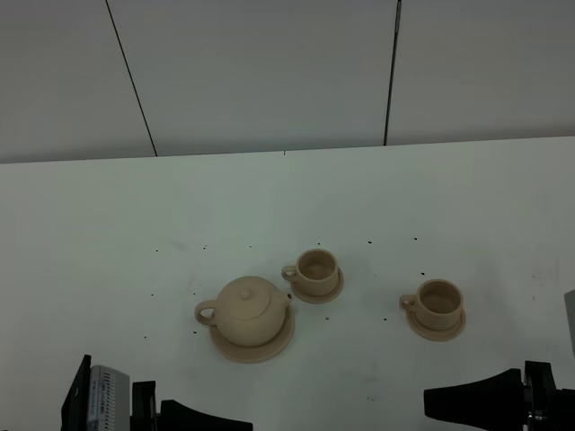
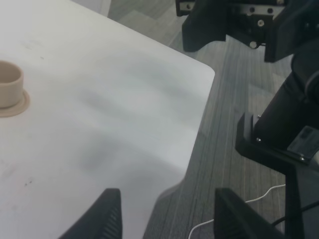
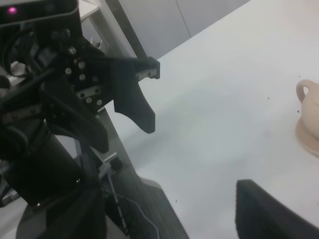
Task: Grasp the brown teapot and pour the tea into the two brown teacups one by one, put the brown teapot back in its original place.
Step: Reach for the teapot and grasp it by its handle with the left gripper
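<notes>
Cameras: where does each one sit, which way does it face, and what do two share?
Exterior high: high above the near edge, looking down at the brown teapot; arm ends along the bottom.
Left wrist: behind the open left gripper, facing across the table to the right arm.
Right wrist: behind the open right gripper, facing the left arm.
Shared: exterior and right wrist both show the brown teapot.

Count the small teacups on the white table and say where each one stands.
2. The middle teacup stands just right of the teapot, near its spout. The right teacup stands apart, farther to the right. Nothing in view looks able to hide a third.
</notes>
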Robot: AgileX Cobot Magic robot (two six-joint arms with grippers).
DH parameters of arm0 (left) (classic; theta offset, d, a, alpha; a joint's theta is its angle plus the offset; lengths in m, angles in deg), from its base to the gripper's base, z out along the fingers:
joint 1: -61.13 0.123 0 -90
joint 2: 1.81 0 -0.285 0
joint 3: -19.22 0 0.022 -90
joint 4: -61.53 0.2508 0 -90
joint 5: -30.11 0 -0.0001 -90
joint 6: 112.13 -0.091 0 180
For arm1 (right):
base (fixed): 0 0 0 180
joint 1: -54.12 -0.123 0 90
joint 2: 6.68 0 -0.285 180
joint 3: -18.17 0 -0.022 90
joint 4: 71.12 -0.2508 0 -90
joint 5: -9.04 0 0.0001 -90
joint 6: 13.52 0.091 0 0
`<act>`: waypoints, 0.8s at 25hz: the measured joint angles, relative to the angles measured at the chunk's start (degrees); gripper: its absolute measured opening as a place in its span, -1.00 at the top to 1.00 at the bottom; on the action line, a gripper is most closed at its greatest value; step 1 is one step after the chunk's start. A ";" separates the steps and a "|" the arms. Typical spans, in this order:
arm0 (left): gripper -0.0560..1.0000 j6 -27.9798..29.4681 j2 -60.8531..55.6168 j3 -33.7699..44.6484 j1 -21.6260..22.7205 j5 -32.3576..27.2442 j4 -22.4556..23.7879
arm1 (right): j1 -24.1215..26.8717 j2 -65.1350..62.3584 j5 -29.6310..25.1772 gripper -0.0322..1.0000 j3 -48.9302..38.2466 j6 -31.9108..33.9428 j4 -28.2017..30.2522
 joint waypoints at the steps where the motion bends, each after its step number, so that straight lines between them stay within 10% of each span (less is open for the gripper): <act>1: -0.02 0.00 0.00 0.00 0.00 0.00 0.00 | 0.00 0.00 -0.42 -0.10 0.00 0.00 -0.72; 15: 0.27 3.85 -5.75 -15.26 0.00 -1.73 0.00 | 0.00 0.00 -1.11 0.36 15.81 7.55 -2.45; 20: 0.38 7.24 -13.08 -17.91 0.00 10.05 0.00 | 0.00 -4.11 6.29 0.71 21.91 7.55 -2.15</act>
